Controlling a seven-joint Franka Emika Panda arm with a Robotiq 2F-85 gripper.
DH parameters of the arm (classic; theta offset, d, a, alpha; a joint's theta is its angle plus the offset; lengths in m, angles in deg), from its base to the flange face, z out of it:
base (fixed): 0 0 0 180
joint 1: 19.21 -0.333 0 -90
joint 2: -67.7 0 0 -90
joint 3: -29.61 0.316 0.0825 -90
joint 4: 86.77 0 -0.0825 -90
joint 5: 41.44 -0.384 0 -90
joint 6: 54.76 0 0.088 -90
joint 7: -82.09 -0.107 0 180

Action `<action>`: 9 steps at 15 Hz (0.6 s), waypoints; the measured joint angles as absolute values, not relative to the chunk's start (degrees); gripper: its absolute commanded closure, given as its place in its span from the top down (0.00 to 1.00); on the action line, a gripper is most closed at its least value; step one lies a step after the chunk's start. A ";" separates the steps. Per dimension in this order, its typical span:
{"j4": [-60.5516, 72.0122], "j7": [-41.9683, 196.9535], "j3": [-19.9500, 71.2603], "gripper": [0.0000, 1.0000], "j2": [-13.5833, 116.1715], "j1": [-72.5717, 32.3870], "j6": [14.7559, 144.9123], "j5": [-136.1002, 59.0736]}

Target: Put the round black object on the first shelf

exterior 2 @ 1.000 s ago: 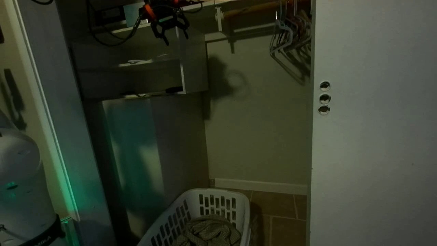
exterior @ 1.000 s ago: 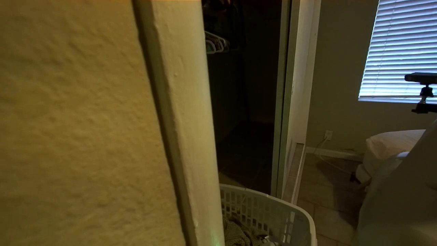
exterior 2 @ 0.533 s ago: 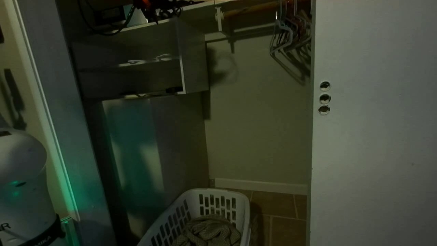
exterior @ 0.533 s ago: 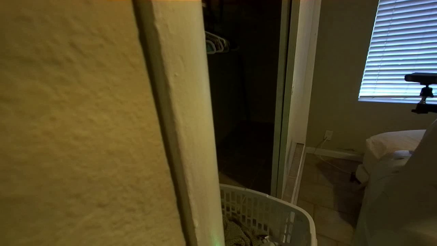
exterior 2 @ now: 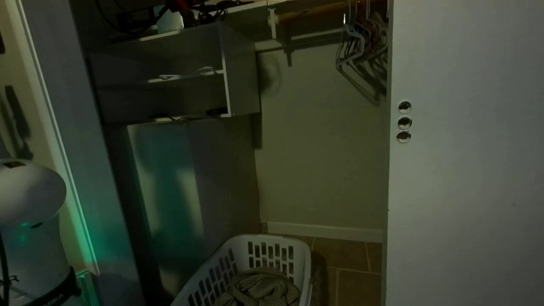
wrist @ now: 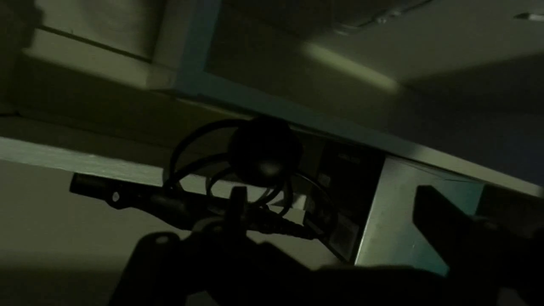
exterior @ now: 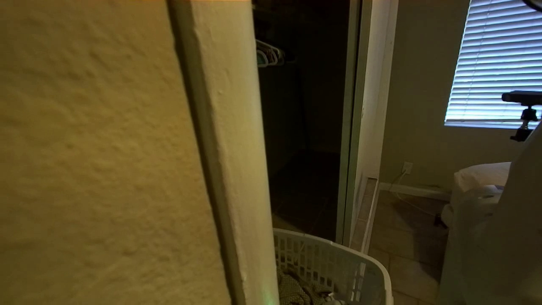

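A round black object (wrist: 265, 151) with black cable loops around it shows in the wrist view, against the front edge of the shelf unit's top. My gripper (wrist: 332, 188) is open, its dark fingers wide apart with nothing held between them. The round object lies beyond and left of the gap, near the left finger. In an exterior view the shelf unit (exterior 2: 226, 91) has a middle shelf (exterior 2: 182, 78) and a bottom shelf (exterior 2: 170, 119). My gripper (exterior 2: 185, 10) is there at the top edge, above the unit, dark and partly cut off; its fingertips are hard to make out.
A dark box (wrist: 346, 182) and a pale box (wrist: 393, 204) stand on the unit's top. A black tool-like thing (wrist: 170, 204) lies beside them. Hangers (exterior 2: 355, 51) hang at right. A laundry basket (exterior 2: 280, 238) stands below. A white door (exterior 2: 463, 191) stands at right.
My gripper has risen from in front of the upper compartment to above the unit, and shifted left in that view. The white arm links have turned. The shelves' contents look unmoved.
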State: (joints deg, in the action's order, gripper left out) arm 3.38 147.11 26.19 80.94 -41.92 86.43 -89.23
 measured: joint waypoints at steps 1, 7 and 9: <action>2.70 147.85 26.19 1.00 80.25 -42.04 86.43 -90.27; 1.63 147.97 27.61 1.00 79.39 -40.33 86.41 -90.78; 1.61 147.30 29.13 1.00 79.04 -38.60 86.68 -90.78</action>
State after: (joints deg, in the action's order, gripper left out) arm 1.61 147.30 29.13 79.04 -38.60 86.68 -90.78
